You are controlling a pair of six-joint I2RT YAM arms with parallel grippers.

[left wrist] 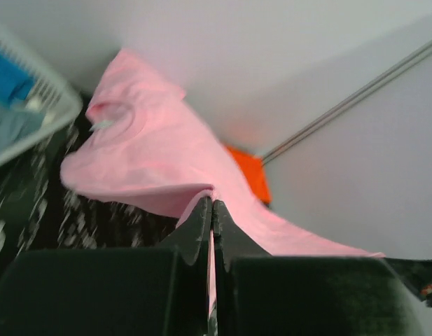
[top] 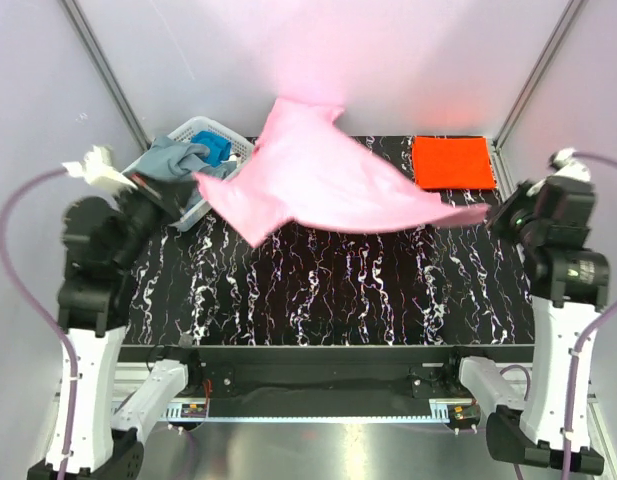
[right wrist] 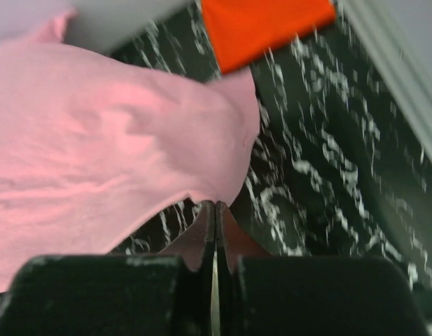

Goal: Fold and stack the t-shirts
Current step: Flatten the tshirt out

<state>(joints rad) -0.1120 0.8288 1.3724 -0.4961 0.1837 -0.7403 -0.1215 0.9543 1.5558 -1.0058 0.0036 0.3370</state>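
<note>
A pink t-shirt (top: 318, 180) hangs stretched out in the air above the black marbled table (top: 338, 290). My left gripper (top: 198, 187) is shut on its left edge. In the left wrist view the cloth (left wrist: 145, 154) is pinched between the closed tips (left wrist: 213, 203). My right gripper (top: 486, 212) is shut on the right corner, and in the right wrist view the pink cloth (right wrist: 110, 140) runs up from the closed tips (right wrist: 216, 204). An orange-red t-shirt (top: 452, 162) lies folded flat at the back right. A grey-blue t-shirt (top: 173, 158) and a blue one (top: 216, 150) sit in the basket.
The white lattice basket (top: 201, 126) stands at the back left, close behind my left gripper. White walls with metal corner rails close in the back and sides. The table's front edge (top: 338, 350) runs just ahead of the arm bases.
</note>
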